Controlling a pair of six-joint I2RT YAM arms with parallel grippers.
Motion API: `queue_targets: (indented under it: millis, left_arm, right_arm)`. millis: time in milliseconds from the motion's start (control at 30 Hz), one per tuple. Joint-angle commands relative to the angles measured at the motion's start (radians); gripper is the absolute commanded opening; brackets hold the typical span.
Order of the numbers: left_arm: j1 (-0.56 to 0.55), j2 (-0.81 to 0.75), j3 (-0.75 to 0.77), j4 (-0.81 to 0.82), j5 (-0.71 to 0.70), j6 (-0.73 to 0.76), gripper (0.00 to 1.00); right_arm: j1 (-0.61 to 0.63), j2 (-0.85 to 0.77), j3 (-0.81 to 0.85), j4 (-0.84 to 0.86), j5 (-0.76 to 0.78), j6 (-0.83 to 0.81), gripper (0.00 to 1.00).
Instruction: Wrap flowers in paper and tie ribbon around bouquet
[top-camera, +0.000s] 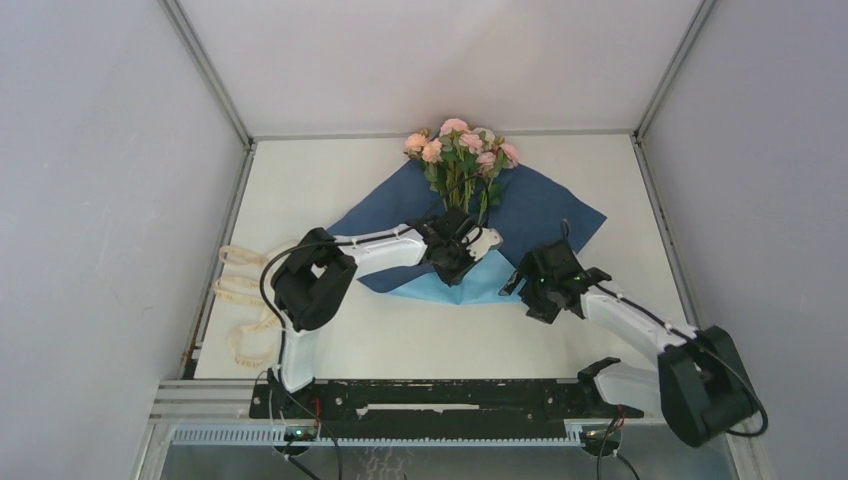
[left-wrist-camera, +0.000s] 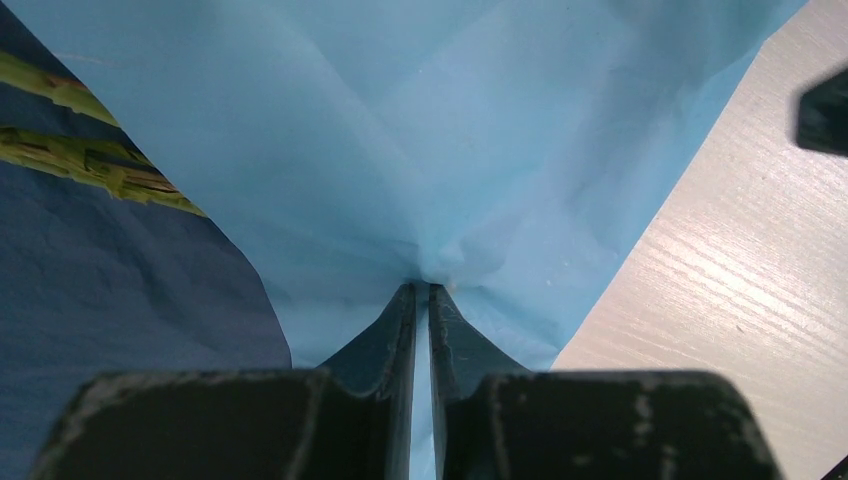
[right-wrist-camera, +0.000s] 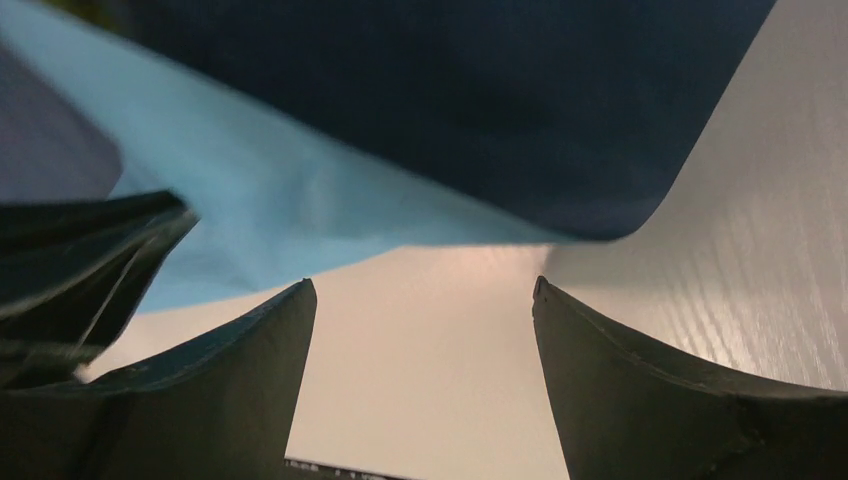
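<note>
The flowers lie at the back of the table, their green stems running down onto the paper. The sheet lies navy face up, and its near corner is folded over so the light-blue face shows. My left gripper is over the stems' lower end. It is shut on a pinched fold of the light-blue paper. My right gripper stands open just off the paper's near right edge, with only bare table between its fingers. The ribbon lies in loose loops at the table's left edge.
Grey enclosure walls stand on three sides. A metal rail carrying both arm bases runs along the near edge. In the right wrist view the left gripper's dark body is close on the left.
</note>
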Motion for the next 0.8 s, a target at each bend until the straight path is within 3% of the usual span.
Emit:
queue_targets:
  millis: [0,167,300,567,633,767]
  left_arm:
    - [0.006,-0.019,-0.035,-0.026,0.014,-0.022,0.13]
    - [0.023,-0.034,-0.039,-0.031,0.013,-0.017,0.13]
    - [0.036,-0.036,-0.040,-0.030,-0.001,-0.009,0.13]
    - [0.060,-0.051,-0.045,-0.036,-0.048,0.025,0.14]
    - [0.068,-0.051,-0.046,-0.034,-0.054,0.027,0.13]
    - [0.071,-0.059,-0.035,-0.047,-0.051,0.027,0.14]
  right_arm:
    - [0.002,0.128,0.003,0.089,0.045,0.059,0.86]
    - [-0.019,0.225,0.002,0.090,0.065,0.011,0.68]
    - [-0.026,0.207,0.001,0.088,0.109,-0.019,0.43]
    - [-0.075,0.164,0.001,0.084,0.119,-0.066,0.15]
    - [-0.083,0.155,0.001,0.091,0.121,-0.081,0.01]
    - [-0.098,0.156,0.002,0.118,0.099,-0.099,0.00]
